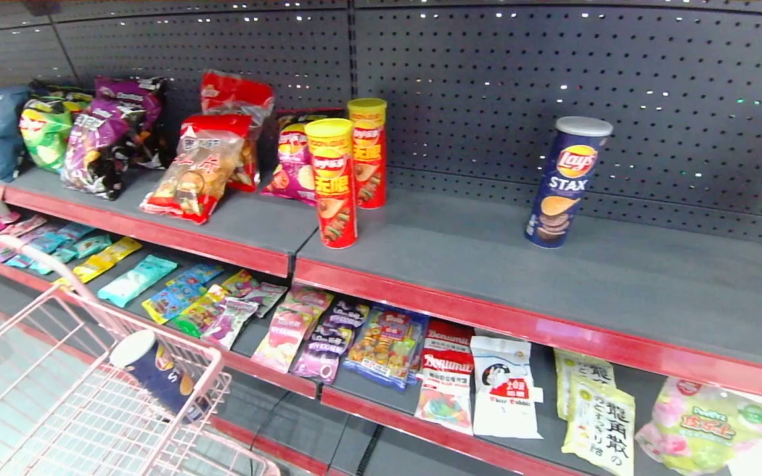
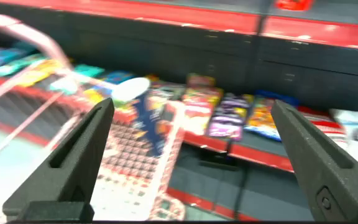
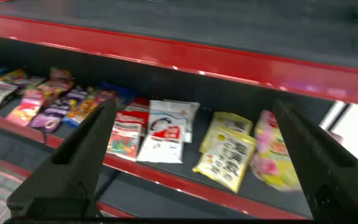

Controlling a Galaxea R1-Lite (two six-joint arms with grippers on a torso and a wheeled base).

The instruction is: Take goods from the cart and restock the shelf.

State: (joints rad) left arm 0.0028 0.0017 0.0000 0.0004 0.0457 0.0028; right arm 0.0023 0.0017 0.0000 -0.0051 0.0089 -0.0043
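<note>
pink cart (image 1: 57, 410) is closest to me, one blue chip can (image 1: 156, 377) in it, propped in the cart corner nearest the shelf (image 1: 460, 291). can's long axis is tilted off vertical, not lying flat: white lid up and, as far as I can tell, tipped back toward the cart handle, base down in the mesh. left gripper (image 2: 191, 155) is spread wide and empty near the cart, with the can ahead of it, framed between the fingers, still apart. right gripper (image 3: 191, 162) is also spread and empty, well away from the cart, facing snack bags (image 3: 166, 134) on the lower tier. left arm looks nearer. I'd close across the can body below the lid. matching can (image 1: 566, 182) stands upright on the top tier, far from the cart
</note>
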